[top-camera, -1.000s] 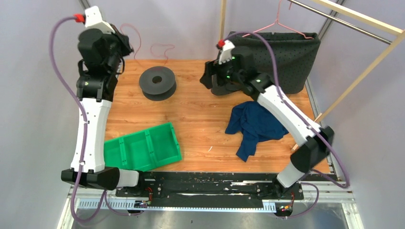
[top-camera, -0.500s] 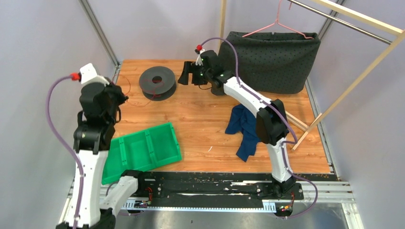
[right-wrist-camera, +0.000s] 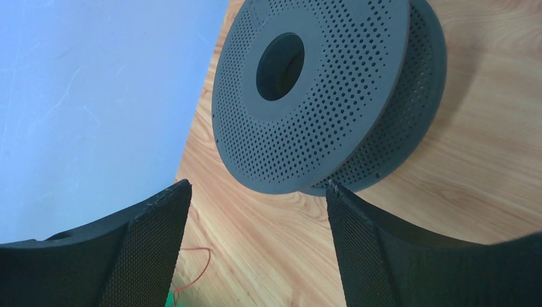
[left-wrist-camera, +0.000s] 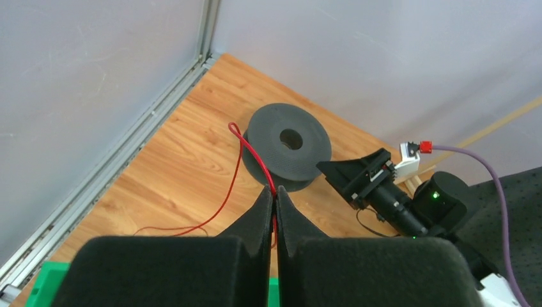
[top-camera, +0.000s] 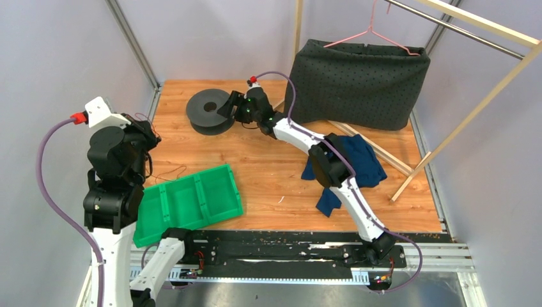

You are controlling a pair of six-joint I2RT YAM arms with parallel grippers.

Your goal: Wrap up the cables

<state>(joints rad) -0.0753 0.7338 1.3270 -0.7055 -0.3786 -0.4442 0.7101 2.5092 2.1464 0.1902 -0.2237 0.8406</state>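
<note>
Cable (left-wrist-camera: 240, 167) is pinched in closed left gripper (left-wrist-camera: 273, 199), now pulled back from spool (left-wrist-camera: 286, 142) toward left edge of table (top-camera: 268, 173). Right gripper (right-wrist-camera: 257, 187), jaws apart, is brought up to spool. Wrapping is judged barely begun.

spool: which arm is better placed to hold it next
Right, probably. The right end effector is open and right beside the spool. The left end effector is shut on the red cable, back near the green tray.

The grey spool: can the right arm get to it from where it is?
Probably yes. The right gripper is open and sits right by the spool, and nothing stands between them.
</note>
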